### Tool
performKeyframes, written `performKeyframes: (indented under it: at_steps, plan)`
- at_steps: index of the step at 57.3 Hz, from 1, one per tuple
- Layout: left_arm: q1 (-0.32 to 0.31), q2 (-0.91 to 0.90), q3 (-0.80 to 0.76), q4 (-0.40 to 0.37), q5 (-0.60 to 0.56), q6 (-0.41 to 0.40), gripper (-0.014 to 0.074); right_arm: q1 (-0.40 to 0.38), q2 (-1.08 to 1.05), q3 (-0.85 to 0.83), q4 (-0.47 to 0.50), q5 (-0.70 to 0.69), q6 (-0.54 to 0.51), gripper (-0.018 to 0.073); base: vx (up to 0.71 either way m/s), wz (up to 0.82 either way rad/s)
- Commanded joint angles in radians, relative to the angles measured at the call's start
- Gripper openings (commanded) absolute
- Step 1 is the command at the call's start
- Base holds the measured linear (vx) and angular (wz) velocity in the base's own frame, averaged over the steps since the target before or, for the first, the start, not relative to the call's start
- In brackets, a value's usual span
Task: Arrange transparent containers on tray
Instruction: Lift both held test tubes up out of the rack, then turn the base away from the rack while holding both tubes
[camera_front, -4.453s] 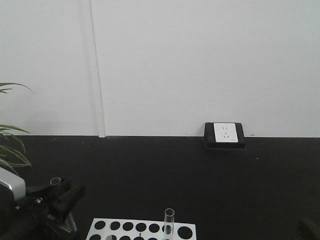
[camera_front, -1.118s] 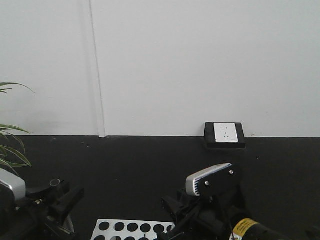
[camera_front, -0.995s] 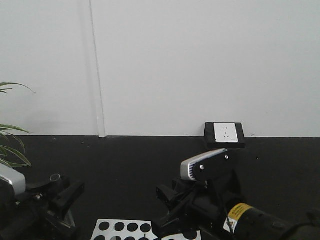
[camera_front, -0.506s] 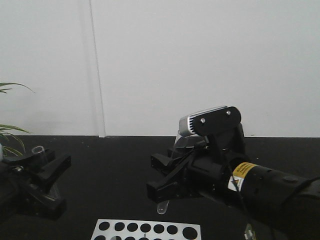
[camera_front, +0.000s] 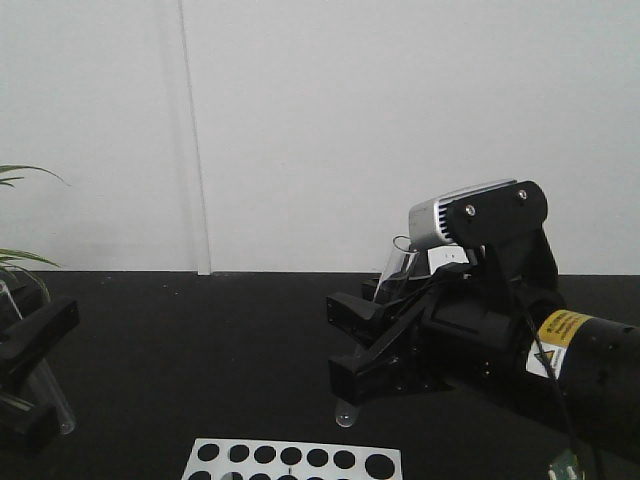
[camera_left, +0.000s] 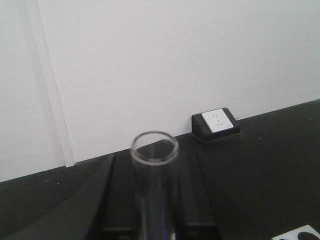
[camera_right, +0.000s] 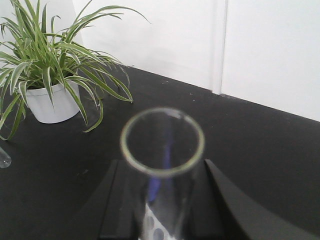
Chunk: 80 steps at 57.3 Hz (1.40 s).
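Two transparent containers show, both slim clear test tubes. In the front view my left gripper (camera_front: 33, 378) at the far left is shut on one test tube (camera_front: 48, 392), which leans with its round bottom down. In the left wrist view that tube (camera_left: 155, 195) stands between the dark fingers (camera_left: 116, 200), open rim toward the camera. My right gripper (camera_front: 362, 345) at centre is shut on the other test tube (camera_front: 350, 405), held tilted above the rack. The right wrist view shows that tube's rim (camera_right: 162, 142) between the fingers (camera_right: 220, 200). The tray is the white rack.
A white rack with round holes (camera_front: 295, 460) lies on the black table under the right gripper. A potted plant (camera_right: 50, 75) stands at the table's left side. A wall socket box (camera_left: 216, 122) sits at the back edge against the white wall.
The right arm came in over the rack, closed on the tube standing there and lifted it up and right. The left arm rose and drew left with its tube.
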Motion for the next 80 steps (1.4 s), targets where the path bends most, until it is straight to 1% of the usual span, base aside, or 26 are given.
performKeyframes:
  at_steps: [1, 80]
  plan:
    - [-0.005, -0.006, -0.036, -0.013, -0.078, -0.005, 0.0083, -0.003, -0.028, -0.037, -0.009, -0.081, -0.013, 0.0135, 0.00, 0.00]
    - [-0.005, -0.005, -0.036, -0.013, -0.075, -0.005, 0.0083, -0.003, -0.028, -0.037, -0.009, -0.082, -0.013, 0.0135, -0.01, 0.01]
